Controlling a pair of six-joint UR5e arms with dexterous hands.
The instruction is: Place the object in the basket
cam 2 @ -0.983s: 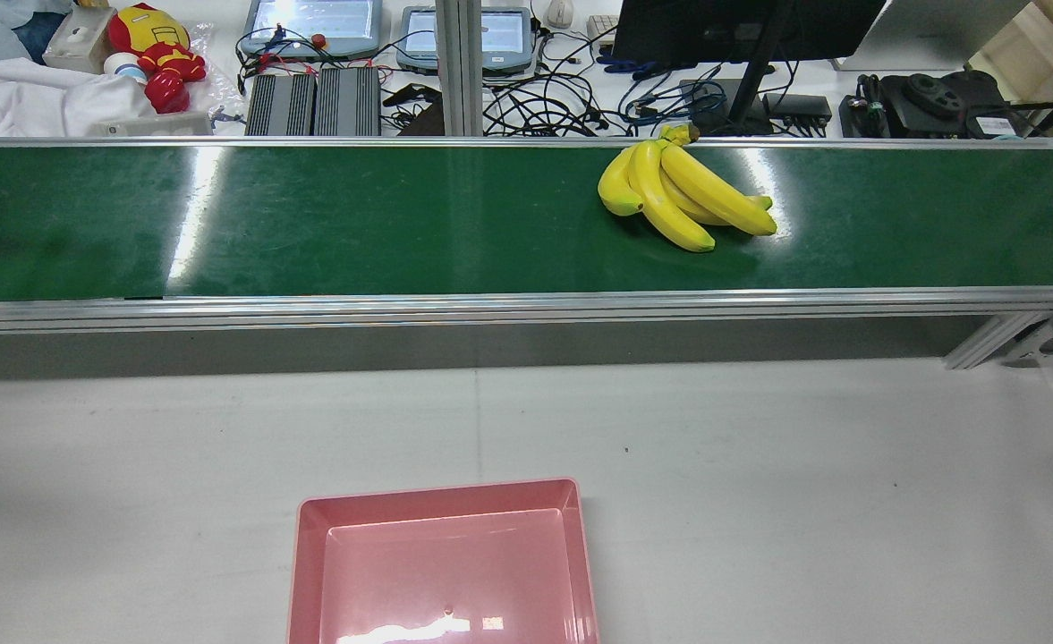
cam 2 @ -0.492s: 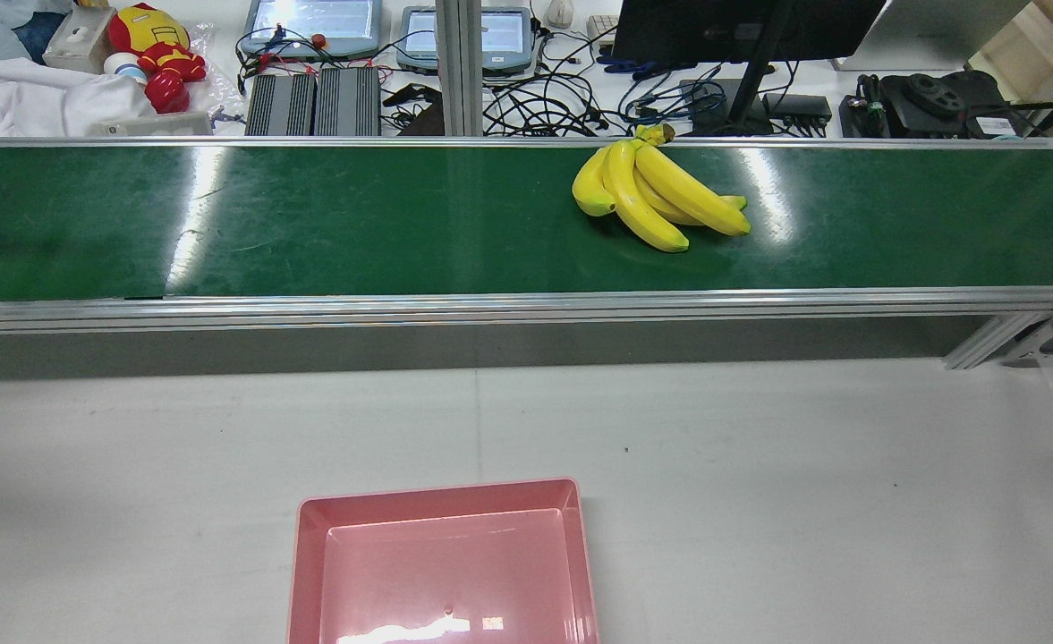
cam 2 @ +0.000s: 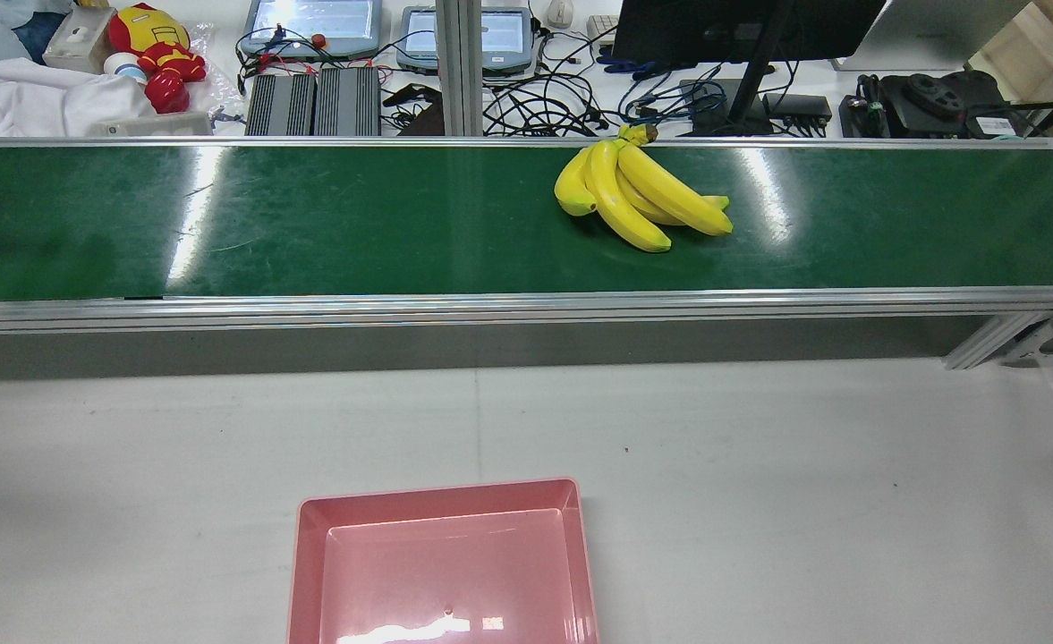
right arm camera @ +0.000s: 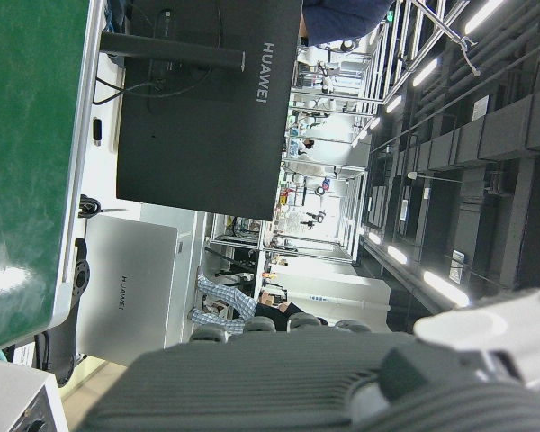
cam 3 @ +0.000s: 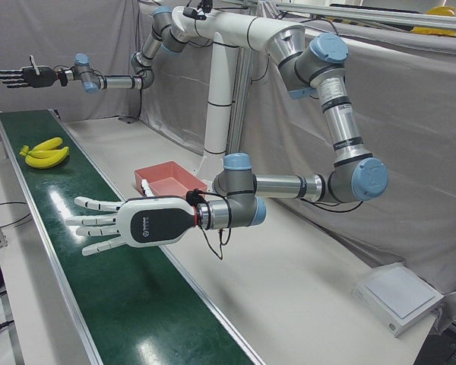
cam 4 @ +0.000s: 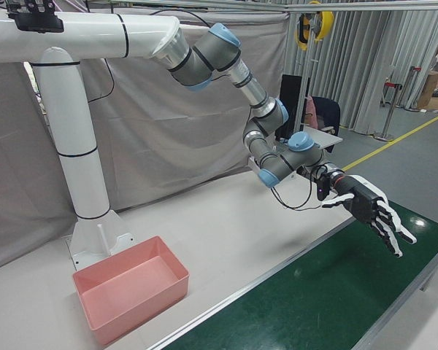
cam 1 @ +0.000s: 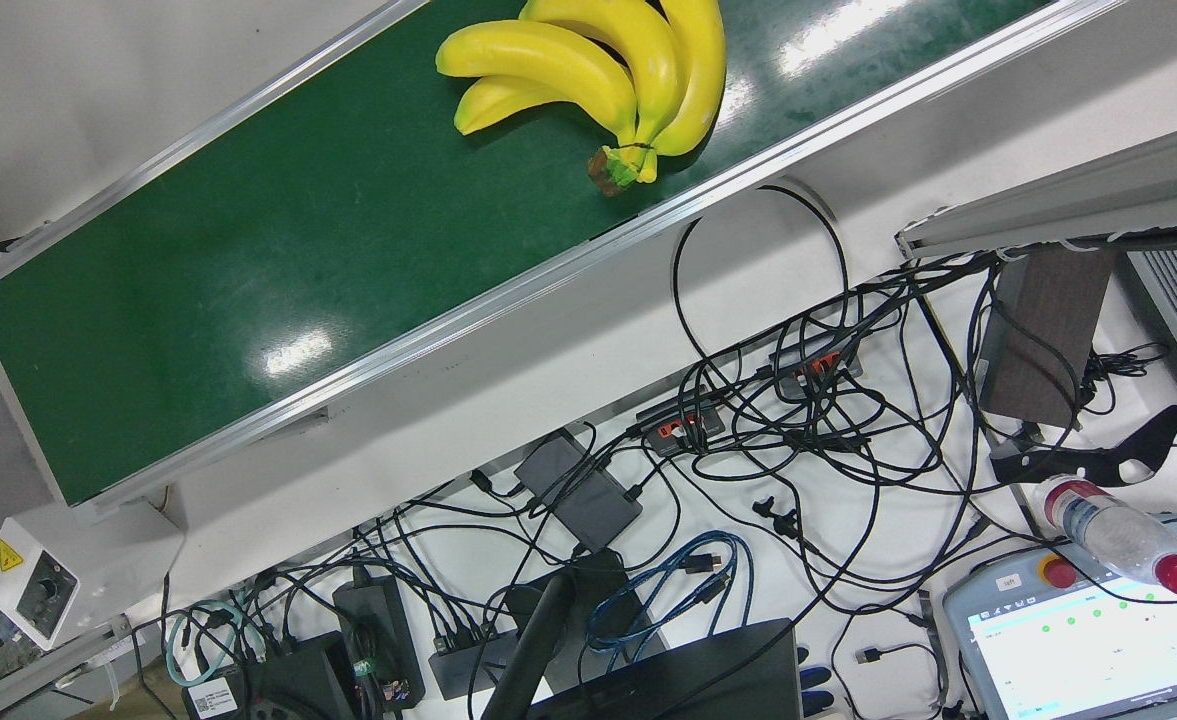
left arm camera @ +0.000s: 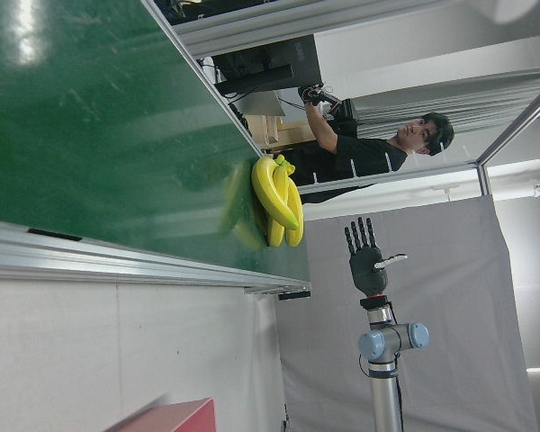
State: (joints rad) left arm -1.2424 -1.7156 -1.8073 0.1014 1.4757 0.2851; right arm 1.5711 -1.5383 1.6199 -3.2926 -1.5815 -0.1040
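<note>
A bunch of yellow bananas (cam 2: pixel 638 192) lies on the green conveyor belt (cam 2: pixel 311 224), right of centre and near its far edge. The bunch also shows in the front view (cam 1: pixel 598 60), the left-front view (cam 3: pixel 45 152) and the left hand view (left arm camera: pixel 277 198). The pink basket (cam 2: pixel 441 487) sits empty on the white table below the belt. My left hand (cam 3: pixel 114 224) hovers flat and open over the belt, far from the bananas, and shows again in the right-front view (cam 4: pixel 369 208). My right hand (cam 3: pixel 19 76) is raised open beyond the bananas at the belt's other end.
Beyond the belt is a desk with tangled cables (cam 1: pixel 798 420), a monitor (cam 2: pixel 741 27), teach pendants (cam 2: pixel 311 22) and a red-and-yellow toy (cam 2: pixel 155 49). A person (left arm camera: pixel 360 153) stands behind that desk. The white pedestal (cam 4: pixel 87 175) rises behind the basket.
The bananas have travelled leftward along the belt in the rear view. The basket has not moved.
</note>
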